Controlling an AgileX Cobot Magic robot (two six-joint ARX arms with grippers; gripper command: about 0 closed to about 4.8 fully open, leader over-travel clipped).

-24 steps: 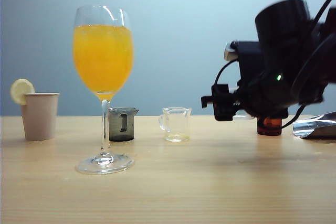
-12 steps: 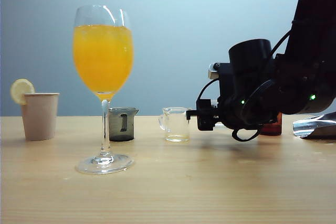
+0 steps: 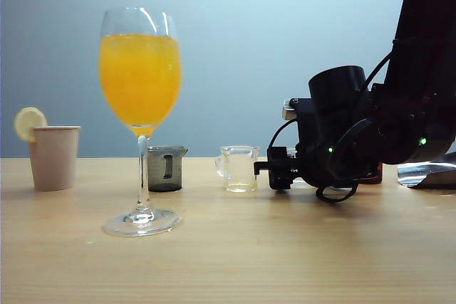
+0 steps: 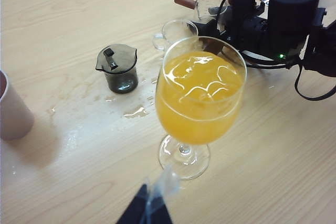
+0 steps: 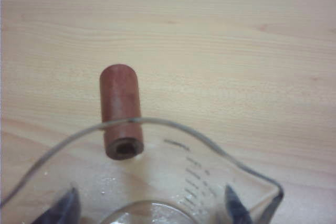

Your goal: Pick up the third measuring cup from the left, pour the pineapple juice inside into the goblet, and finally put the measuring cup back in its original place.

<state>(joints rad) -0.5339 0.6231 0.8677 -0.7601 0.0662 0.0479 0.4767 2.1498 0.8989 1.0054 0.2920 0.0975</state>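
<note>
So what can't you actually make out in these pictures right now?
- Third measuring cup: hidden behind the right arm in the exterior view; the right wrist view's edge cuts off its base, so any juice inside is unseen.
- Right gripper: only two dark finger tips show through the glass; whether the jaws press the cup is unclear.
- Left gripper: cropped and blurred at the left wrist view's edge; still, it is visibly shut.

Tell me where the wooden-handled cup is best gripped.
Likely across the glass body of the cup, from the side opposite its handle: the handle sticks out away from the right gripper, whose fingers already flank the walls.
</note>
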